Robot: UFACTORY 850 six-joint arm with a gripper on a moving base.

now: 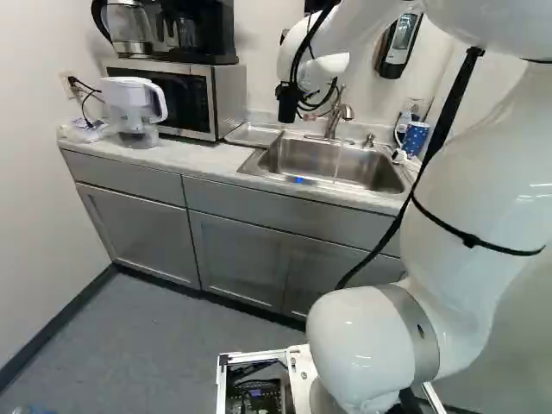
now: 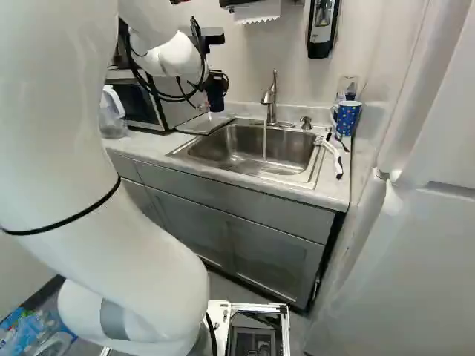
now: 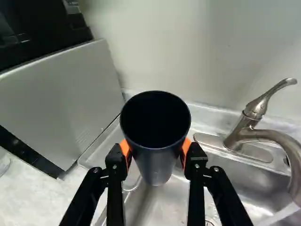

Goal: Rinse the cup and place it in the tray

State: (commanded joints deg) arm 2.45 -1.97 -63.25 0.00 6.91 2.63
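Gripper pinching dark cup by opposite sides, mouth facing up, likely for catching water; faucet running into sink; tray sitting alongside, presumably for drying.

The arm rises from its lowest joint, bends at the top of the left base view and extends ahead to the wrist. Black cables loop beside the wrist. At its end, the gripper is closed on its load: two black fingers stand apart, orange pads pressing inward from opposite sides.
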